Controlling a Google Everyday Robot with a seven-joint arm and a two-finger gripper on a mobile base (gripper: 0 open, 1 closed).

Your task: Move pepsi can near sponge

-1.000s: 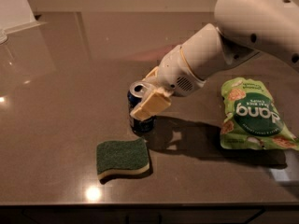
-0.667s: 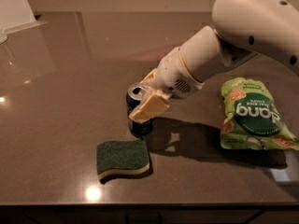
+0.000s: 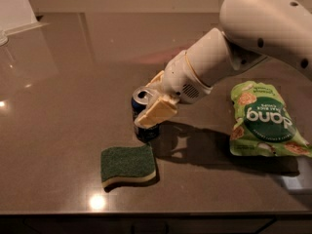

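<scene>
The pepsi can [image 3: 142,106] is a small dark blue can with a silver top. It stands upright on the brown table, just behind the sponge. The sponge [image 3: 128,164] has a dark green top over pale yellow foam and lies flat near the front edge. My gripper [image 3: 152,104] comes in from the right on a white arm and is opening around the can, one cream finger [image 3: 157,112] across its front and the other behind it. The can's lower part shows below the finger, a small gap from the sponge.
A green snack bag [image 3: 263,122] lies flat on the right of the table. A white object [image 3: 14,6] stands at the far left corner. The table's front edge [image 3: 146,212] runs just below the sponge.
The gripper and the can have shifted slightly left and toward the sponge. The sponge and bag have not moved.
</scene>
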